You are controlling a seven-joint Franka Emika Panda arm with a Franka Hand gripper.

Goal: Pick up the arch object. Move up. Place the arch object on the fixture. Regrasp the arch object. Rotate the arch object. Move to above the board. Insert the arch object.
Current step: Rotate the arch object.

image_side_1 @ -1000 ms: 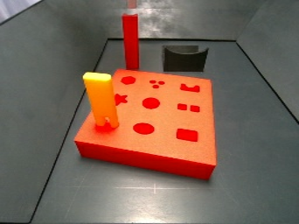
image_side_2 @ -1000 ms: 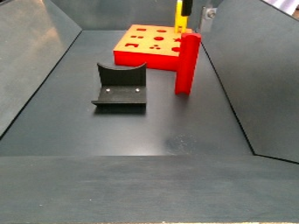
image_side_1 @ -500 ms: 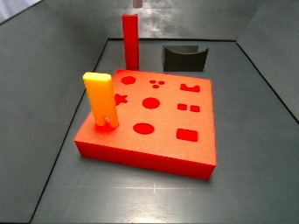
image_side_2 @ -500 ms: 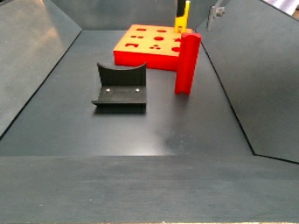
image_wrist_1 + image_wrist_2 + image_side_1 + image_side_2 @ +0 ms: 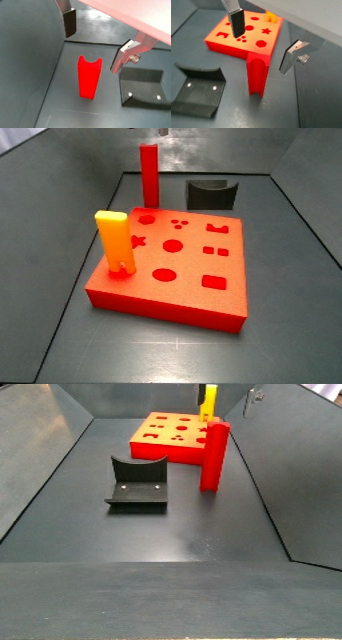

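Note:
The arch object (image 5: 150, 173) is a slim bright-red bar standing upright on the floor behind the board (image 5: 194, 263), beside the fixture (image 5: 211, 194). It also shows in both wrist views (image 5: 88, 75) (image 5: 258, 72), with its notched end facing the camera. My gripper (image 5: 97, 40) (image 5: 263, 40) is open and empty, hovering above the bar's top end with a finger on either side and not touching it. One finger (image 5: 254, 396) shows near the top edge of a side view.
A yellow-topped orange peg (image 5: 112, 240) stands in the board's near left corner, and also shows in a wrist view (image 5: 271, 16). The fixture (image 5: 136, 484) sits right of the bar (image 5: 214, 456). Sloped grey walls enclose the floor on all sides.
My gripper has turned in place near the frame edge in both side views. The arch object, board and fixture have not moved.

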